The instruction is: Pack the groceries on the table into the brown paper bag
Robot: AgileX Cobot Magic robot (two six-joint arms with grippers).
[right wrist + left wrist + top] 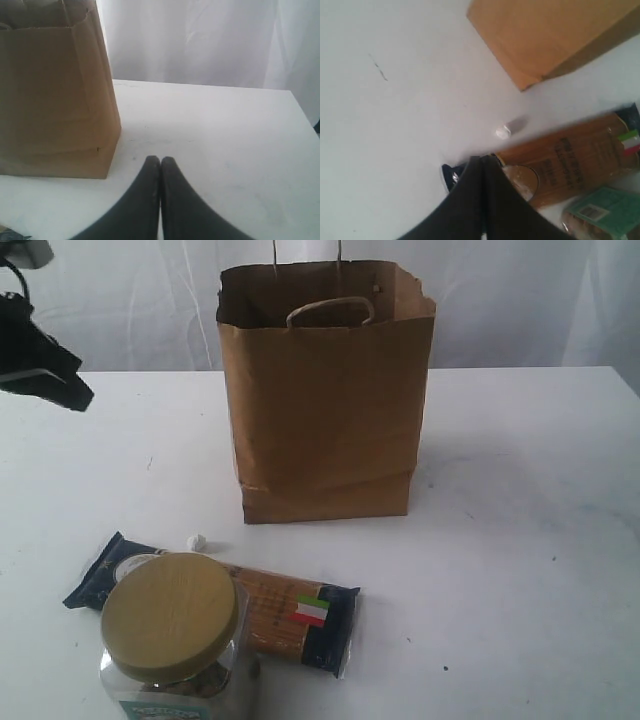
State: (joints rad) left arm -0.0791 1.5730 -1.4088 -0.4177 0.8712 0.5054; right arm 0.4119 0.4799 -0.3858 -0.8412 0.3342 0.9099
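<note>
The brown paper bag (325,410) stands upright and open at the back middle of the white surface (520,540), one handle loop (330,310) drooping across its mouth. In front of it lie the spaghetti packet (290,615), flat, and a jar with a tan lid (175,635), which hides part of the packet; whether they touch I cannot tell. A small white bit (197,541) sits just beside the packet.

The long packet could catch on the rim or the drooping handle and tip the light bag. Dragging the packet may also knock the jar over.

The left arm (40,365) hangs raised at the far left, its camera looking down on the packet, jaws pressed together and empty. The right arm (160,200) is out of the exterior view; it is raised beside the bag, jaws likewise closed on nothing.
</note>
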